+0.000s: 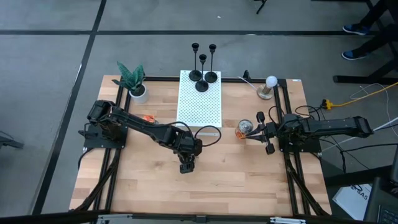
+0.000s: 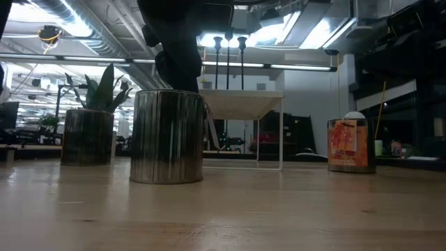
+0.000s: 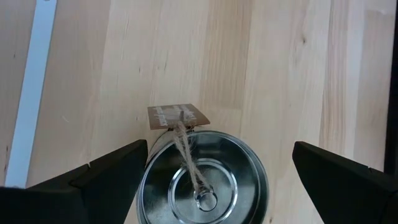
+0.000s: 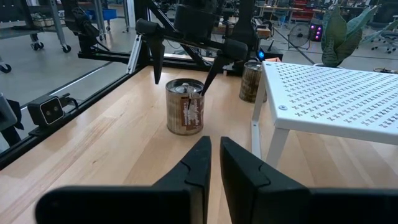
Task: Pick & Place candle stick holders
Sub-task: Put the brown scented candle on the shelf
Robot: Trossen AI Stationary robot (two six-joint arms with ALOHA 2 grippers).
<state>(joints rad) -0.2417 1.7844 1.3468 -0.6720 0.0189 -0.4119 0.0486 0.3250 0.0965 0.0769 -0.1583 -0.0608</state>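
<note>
High view: left gripper (image 1: pixel 186 167) spread wide over tin (image 3: pixel 202 177).

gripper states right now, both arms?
Left tool: open, straddling a silver tin, holding nothing.
Right tool: closed, empty, at the table's right side.

Left jaws spread, right jaws closed.

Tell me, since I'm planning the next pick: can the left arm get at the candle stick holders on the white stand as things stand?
Probably not directly. The left gripper hangs open over a silver tin mid-table, while the three candle stick holders stand at the far edge of the white stand. Nothing blocks the way, but it must rise and reach across.
</note>
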